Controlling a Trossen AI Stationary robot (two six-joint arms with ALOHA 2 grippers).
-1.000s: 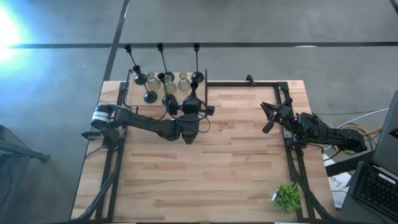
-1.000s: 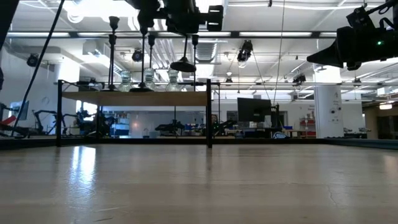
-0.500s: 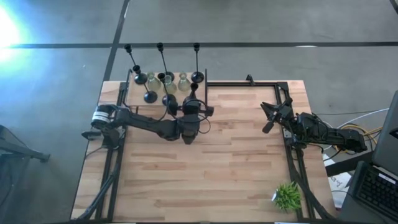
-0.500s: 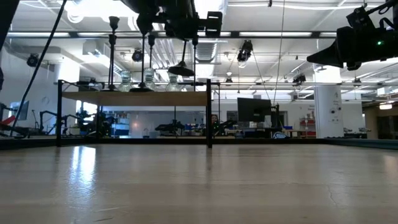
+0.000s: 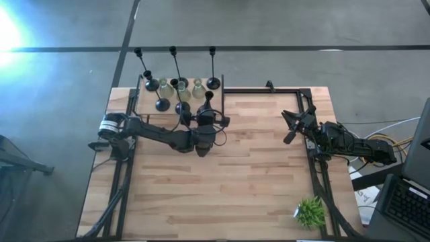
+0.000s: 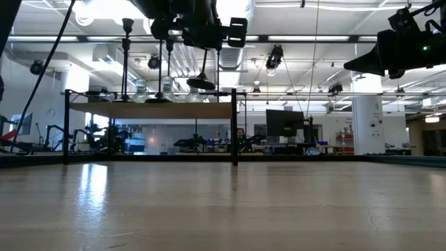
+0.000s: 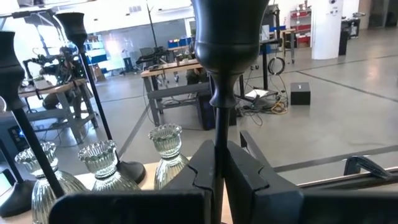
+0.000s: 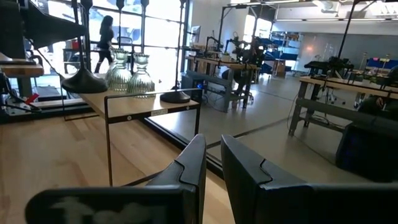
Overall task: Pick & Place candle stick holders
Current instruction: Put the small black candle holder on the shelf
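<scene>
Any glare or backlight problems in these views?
High view: blown-out glare patch at the left edge on the floor. Low view: bright ceiling lights backlight the left end effector and its holder into silhouettes; sheen on the table. Right wrist view: window washes out behind the shelf.

potted plant (image 5: 310, 212), wooden table (image 5: 255, 181), monitor (image 6: 283, 123)

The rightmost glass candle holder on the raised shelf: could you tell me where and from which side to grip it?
Probably the glass candle holder by its narrow neck, just under the flared rim, which should stop slipping. Come level from the table side, fingers straddling the neck; a black holder stands beside it.
</scene>
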